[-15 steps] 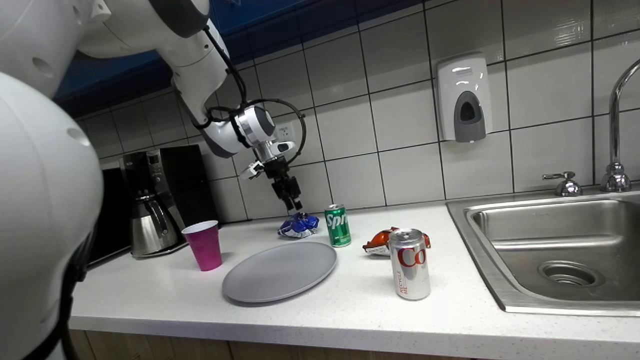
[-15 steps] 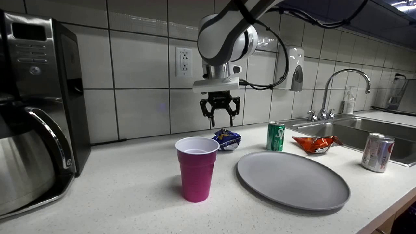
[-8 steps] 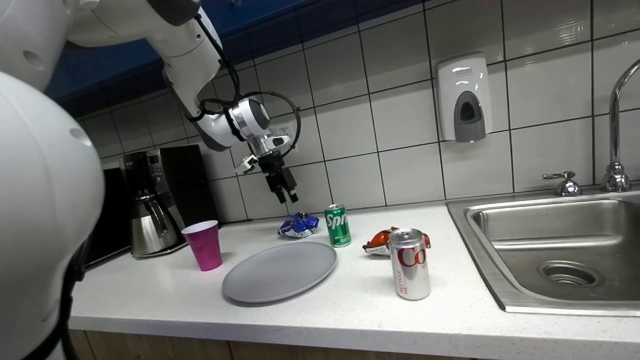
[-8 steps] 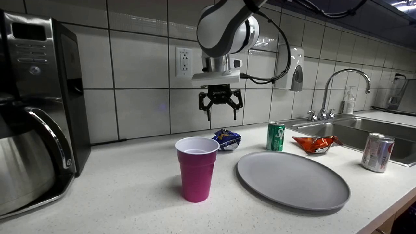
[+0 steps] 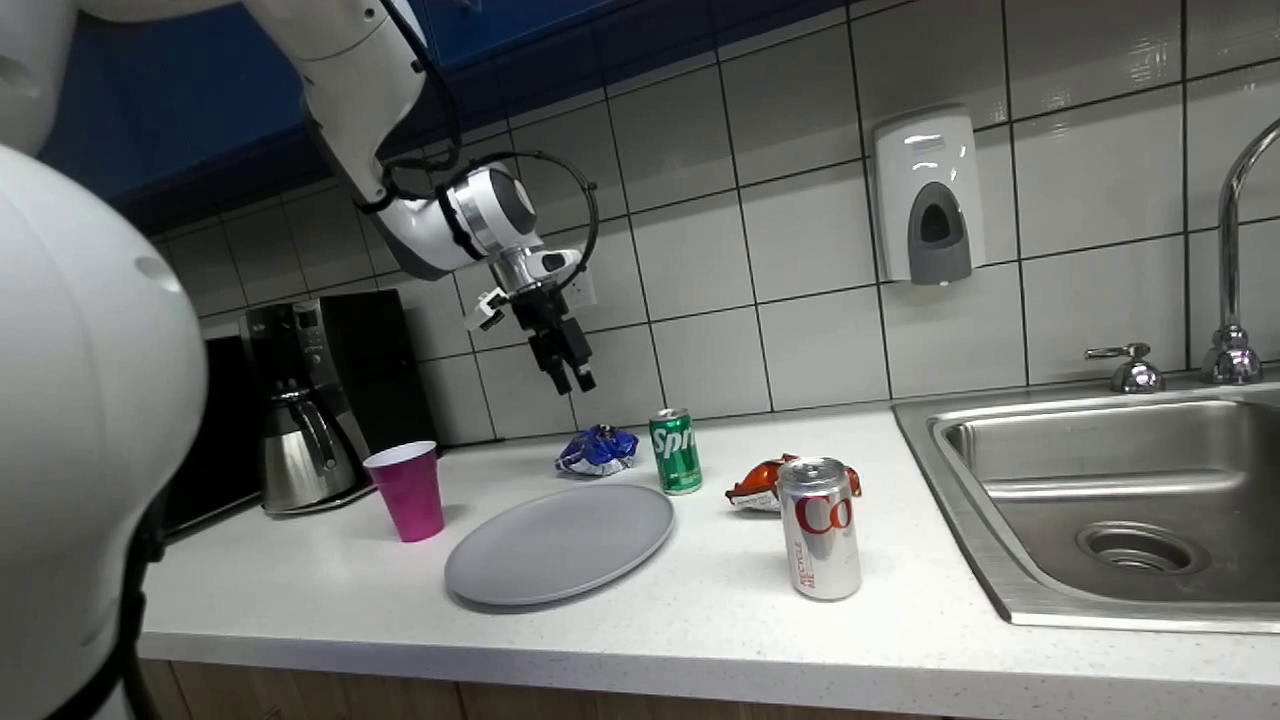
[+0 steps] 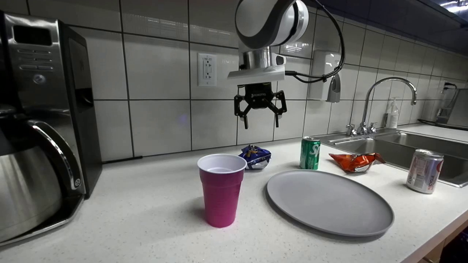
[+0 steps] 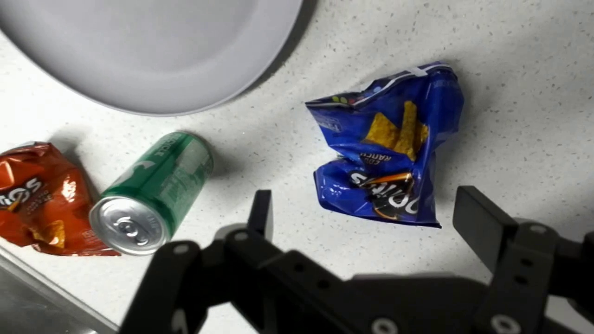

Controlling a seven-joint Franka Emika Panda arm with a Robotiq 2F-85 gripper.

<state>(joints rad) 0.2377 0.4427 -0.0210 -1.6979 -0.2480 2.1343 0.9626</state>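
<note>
Just right of centre in the wrist view lies a crumpled, glossy blue plastic chip bag (image 7: 390, 153), its lower edge showing between the fingertips of the black two-fingered gripper (image 6: 261, 127), the rest further up the frame. Nearly as wide as long, the bag has no clear long axis. Above it in both exterior views hangs the gripper, well apart, fingers spread wide, holding and touching nothing. Left of centre in the wrist view stands a green metal soda can (image 7: 160, 185).
</note>
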